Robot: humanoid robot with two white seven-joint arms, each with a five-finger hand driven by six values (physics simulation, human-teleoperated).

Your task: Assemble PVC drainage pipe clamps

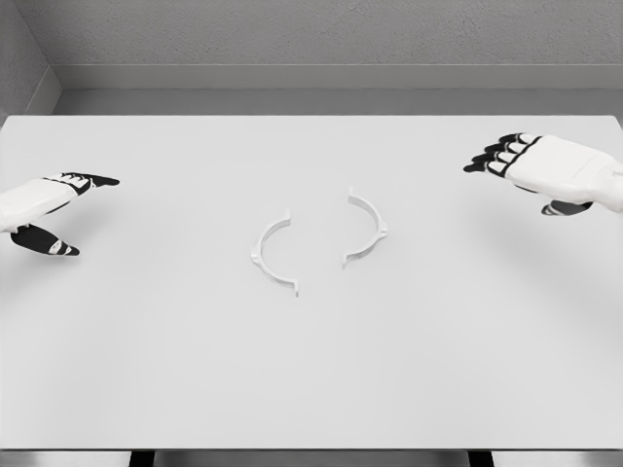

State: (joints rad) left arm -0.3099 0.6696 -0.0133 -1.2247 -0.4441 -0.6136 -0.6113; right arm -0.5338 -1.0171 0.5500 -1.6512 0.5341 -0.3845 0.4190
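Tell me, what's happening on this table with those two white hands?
Nothing is being handled yet. Two white half-ring pipe clamp pieces lie on the white table, the left clamp half and the right clamp half, with their open sides facing each other and a gap between them. The robot's left hand sits at the left edge and its right hand at the right, both with relaxed fingers, holding nothing. The halves are not yet joined.
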